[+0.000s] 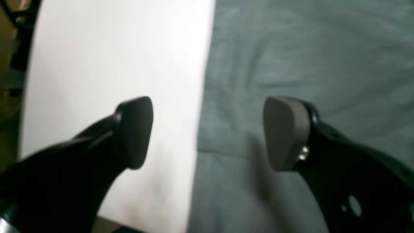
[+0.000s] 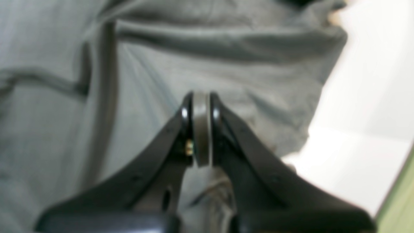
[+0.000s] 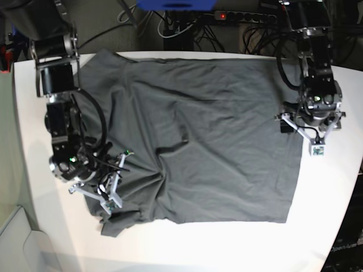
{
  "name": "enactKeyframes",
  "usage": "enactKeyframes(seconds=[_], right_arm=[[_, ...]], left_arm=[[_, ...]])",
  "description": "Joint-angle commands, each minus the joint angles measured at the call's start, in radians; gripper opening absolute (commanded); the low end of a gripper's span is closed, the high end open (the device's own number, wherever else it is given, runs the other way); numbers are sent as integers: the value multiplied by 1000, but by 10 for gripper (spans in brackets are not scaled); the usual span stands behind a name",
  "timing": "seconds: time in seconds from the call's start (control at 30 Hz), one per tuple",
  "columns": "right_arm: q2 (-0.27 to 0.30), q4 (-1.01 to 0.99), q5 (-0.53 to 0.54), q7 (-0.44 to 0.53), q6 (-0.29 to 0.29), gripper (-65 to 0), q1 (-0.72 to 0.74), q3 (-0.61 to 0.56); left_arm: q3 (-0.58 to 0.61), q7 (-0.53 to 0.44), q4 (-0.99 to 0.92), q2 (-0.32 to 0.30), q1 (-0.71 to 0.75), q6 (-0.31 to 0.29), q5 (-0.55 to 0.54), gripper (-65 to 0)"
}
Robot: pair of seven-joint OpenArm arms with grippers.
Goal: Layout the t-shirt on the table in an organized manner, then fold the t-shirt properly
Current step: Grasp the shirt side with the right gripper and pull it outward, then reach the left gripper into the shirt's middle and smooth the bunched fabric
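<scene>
The dark grey t-shirt [image 3: 215,141] lies spread out on the white table [image 3: 34,113], mostly flat, with bunched folds near its lower left. My left gripper [image 3: 306,135] hovers over the shirt's right edge. In the left wrist view this gripper [image 1: 210,132] is open, one finger over bare table [image 1: 113,64] and the other over cloth [image 1: 307,64]. My right gripper [image 3: 110,190] sits over the wrinkled lower-left part of the shirt. Seen from the right wrist, its pads [image 2: 201,129] are pressed together above creased cloth [image 2: 226,48], and no fabric shows between them.
Cables and a power strip [image 3: 238,16] lie behind the table's far edge. A blue object [image 3: 176,4] stands at the back. Bare table shows along the front [image 3: 198,243] and to the right of the shirt [image 3: 334,187].
</scene>
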Motion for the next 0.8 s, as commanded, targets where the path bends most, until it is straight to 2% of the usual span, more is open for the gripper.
enactKeyframes(seconds=[0.0,0.07,0.13,0.33,0.7,0.77], right_arm=[[13,77,5,-12,0,-650,-15,32],[19,192,5,-58,0,-650,-108,116],[22,244,5,-62,0,-650,-189,185],[17,275,5,-64,0,-650,-364,311],[8,258,5,-5,0,-650,-499,345],[8,258,5,-5,0,-650,-510,345]], left_arm=[[-7,-18,19,-16,-28,7,11,-132],[-7,-18,19,-16,-34,7,11,-132],[-7,-18,15,-16,-37,7,10,-132],[-5,-20,7,-16,-68,7,10,-132],[1,-20,5,-11,-79,7,8,-132],[3,-20,5,26,-88,7,8,-132]])
